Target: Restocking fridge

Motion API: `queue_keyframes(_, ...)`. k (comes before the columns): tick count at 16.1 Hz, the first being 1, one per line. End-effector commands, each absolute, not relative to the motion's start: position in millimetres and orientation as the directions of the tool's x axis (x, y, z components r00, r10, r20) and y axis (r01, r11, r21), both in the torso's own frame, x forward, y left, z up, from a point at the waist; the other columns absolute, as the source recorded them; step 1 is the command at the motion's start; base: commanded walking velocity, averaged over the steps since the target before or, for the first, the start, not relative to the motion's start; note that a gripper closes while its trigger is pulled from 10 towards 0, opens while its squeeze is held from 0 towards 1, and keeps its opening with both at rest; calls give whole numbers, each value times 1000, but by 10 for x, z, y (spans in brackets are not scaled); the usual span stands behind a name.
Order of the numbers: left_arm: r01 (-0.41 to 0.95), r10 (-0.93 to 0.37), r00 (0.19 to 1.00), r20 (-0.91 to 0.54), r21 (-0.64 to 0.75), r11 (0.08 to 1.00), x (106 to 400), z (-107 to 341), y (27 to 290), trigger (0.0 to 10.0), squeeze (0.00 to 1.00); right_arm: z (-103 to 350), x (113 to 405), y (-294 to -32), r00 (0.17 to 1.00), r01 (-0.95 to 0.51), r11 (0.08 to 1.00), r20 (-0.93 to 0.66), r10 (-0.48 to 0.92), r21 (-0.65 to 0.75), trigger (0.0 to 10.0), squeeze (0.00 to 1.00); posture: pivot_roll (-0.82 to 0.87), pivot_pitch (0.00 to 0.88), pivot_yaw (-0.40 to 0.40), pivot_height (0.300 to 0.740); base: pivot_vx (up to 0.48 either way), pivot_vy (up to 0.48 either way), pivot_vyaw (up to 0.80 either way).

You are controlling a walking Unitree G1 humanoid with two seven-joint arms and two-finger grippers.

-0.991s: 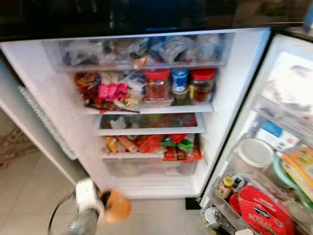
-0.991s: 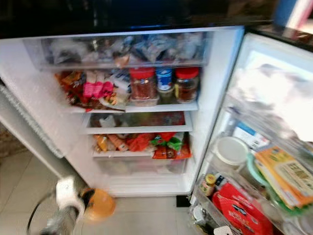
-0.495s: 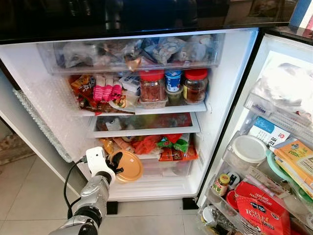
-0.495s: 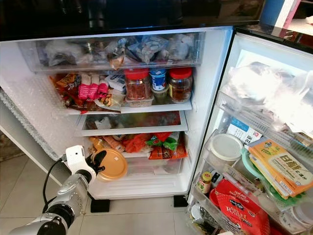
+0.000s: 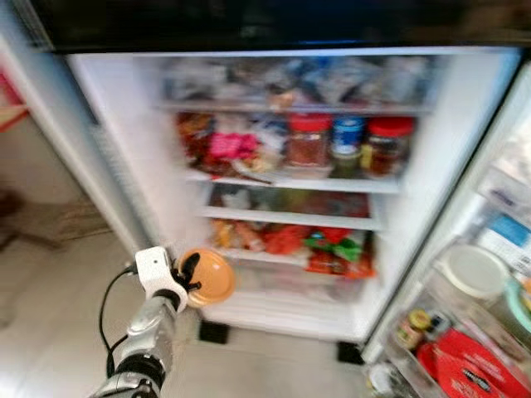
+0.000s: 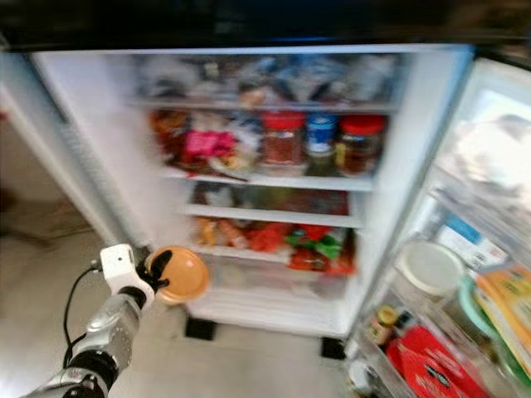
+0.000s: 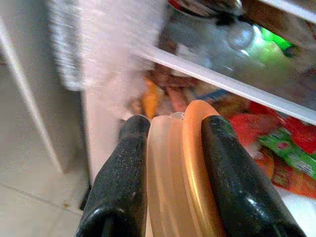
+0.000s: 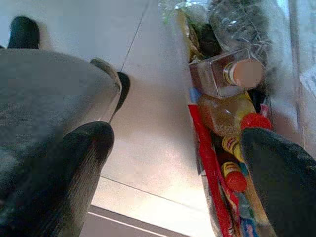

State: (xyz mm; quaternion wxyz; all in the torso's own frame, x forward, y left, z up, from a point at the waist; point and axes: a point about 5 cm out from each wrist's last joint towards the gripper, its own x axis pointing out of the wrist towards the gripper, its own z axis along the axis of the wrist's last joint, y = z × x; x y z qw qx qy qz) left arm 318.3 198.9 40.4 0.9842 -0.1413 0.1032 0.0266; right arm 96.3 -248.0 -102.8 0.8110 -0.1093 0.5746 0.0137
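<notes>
Currently the left pincer [image 5: 190, 274] clamps the round orange-lidded translucent plastic container [image 5: 209, 278] before the open white fridge [image 5: 158, 178]'s lower shelf [image 5: 274, 259]; placement inside follows. Right pincer [image 8: 175, 163] hangs open.

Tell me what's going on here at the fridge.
The robot stands before the open white fridge, whose shelves are crowded with jars and packets. Its left gripper is shut on a round orange-lidded translucent plastic container, held low near the bottom shelf, not yet put away. The right gripper hangs open beside the door rack of bottles.
</notes>
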Motion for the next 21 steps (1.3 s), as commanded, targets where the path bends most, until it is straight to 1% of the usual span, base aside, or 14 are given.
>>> queue_keyframes(1, -85, 37, 983, -182, -261, 962, 3170, 447, 2077, 10000, 0, -1044, 944, -2429, 339, -161, 977, -937, -79, -141, 10000, 0, -66, 32, 52, 740, 0, 0, 0)
queue_keyframes(2, -85, 40, 984, -174, -265, 960, 3150, 447, 2090, 10000, 0, -1050, 916, -2425, 338, -158, 978, -938, -79, -139, 10000, 0, -73, 36, 56, 740, 0, 0, 0)
queue_keyframes(3, -69, 24, 986, -165, -271, 960, 3150, 454, 2038, 10000, 0, -1057, 873, -2435, 338, -129, 981, -937, -92, -143, 10000, 0, -74, 41, 57, 740, 0, 0, 0)
queue_keyframes(4, -54, 10, 987, -160, -275, 960, 3155, 466, 1996, 10000, 0, -1060, 853, -2438, 336, -123, 982, -937, -94, -143, 10000, 0, -74, 41, 57, 740, 0, 0, 0)
queue_keyframes(7, -7, -29, 993, -113, -306, 952, 3199, 560, 1853, 10000, 0, -1056, 840, -2445, 351, -129, 982, -932, -89, -142, 10000, 0, -93, 76, 53, 740, 0, 0, 0)
queue_keyframes(10, 26, -56, 995, -87, -316, 948, 3166, 598, 1757, 10000, 0, -1056, 816, -2464, 343, -121, 983, -935, -89, -138, 10000, 0, -92, 68, 48, 740, 0, 0, 0)
queue_keyframes(12, 29, -59, 995, -86, -317, 948, 3175, 613, 1737, 10000, 0, -1055, 815, -2471, 336, -150, 979, -938, -84, -141, 10000, 0, -83, 81, 44, 740, 0, 0, 0)
queue_keyframes(13, 32, -61, 995, -83, -322, 946, 3179, 634, 1734, 10000, 0, -1050, 829, -2466, 349, -156, 978, -934, -76, -138, 10000, 0, -92, 90, 46, 740, 0, 0, 0)
queue_keyframes(16, 37, -71, 993, -92, -330, 943, 3175, 636, 1708, 10000, 0, -1061, 807, -2445, 347, -135, 981, -934, -83, -137, 10000, 0, -96, 77, 63, 740, 0, 0, 0)
queue_keyframes(18, 71, -100, 992, -72, -329, 942, 3231, 715, 1655, 10000, 0, -1063, 816, -2430, 347, -159, 978, -935, -75, -137, 10000, 0, -96, 86, 69, 740, 0, 0, 0)
queue_keyframes(21, 63, -95, 992, -82, -329, 942, 3207, 694, 1680, 10000, 0, -1063, 822, -2421, 342, -205, 968, -937, -67, -144, 10000, 0, -96, 84, 68, 740, 0, 0, 0)
